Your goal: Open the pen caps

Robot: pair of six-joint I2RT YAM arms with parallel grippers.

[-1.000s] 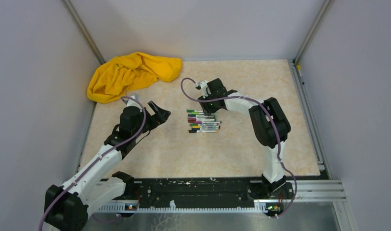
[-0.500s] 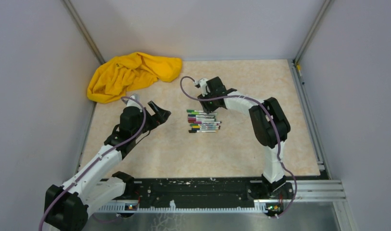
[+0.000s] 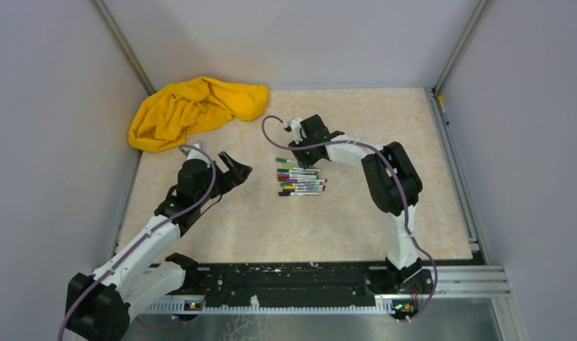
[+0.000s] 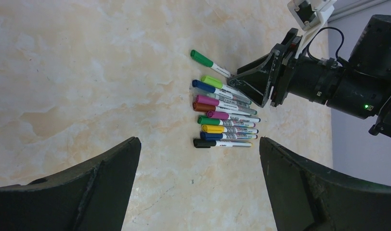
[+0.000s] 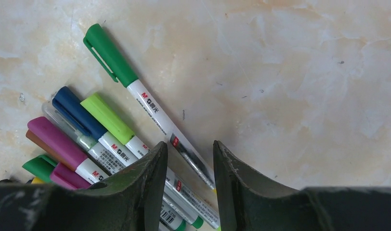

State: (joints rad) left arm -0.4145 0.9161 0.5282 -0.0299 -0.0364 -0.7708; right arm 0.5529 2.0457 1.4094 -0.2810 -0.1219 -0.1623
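Observation:
Several pens (image 3: 300, 179) lie side by side in a row mid-table, all capped. The caps are dark green (image 5: 109, 55), lime (image 5: 107, 118), blue (image 5: 78, 111) and pink (image 5: 56, 142), with more below. The dark green pen (image 4: 203, 58) lies at the far end, angled away from the row. My right gripper (image 3: 298, 150) is low over this pen's white barrel (image 5: 155, 113). Its jaws (image 5: 189, 144) stand narrowly apart, one on each side of the barrel, with a gap. My left gripper (image 3: 237, 165) is wide open and empty, left of the row (image 4: 199, 149).
A crumpled yellow cloth (image 3: 193, 110) lies at the far left corner. Grey walls close in the left, far and right sides. A black rail (image 3: 293, 280) with the arm bases runs along the near edge.
My right gripper has shifted slightly left and farther away over the far end of the pen row. The left arm has not moved.

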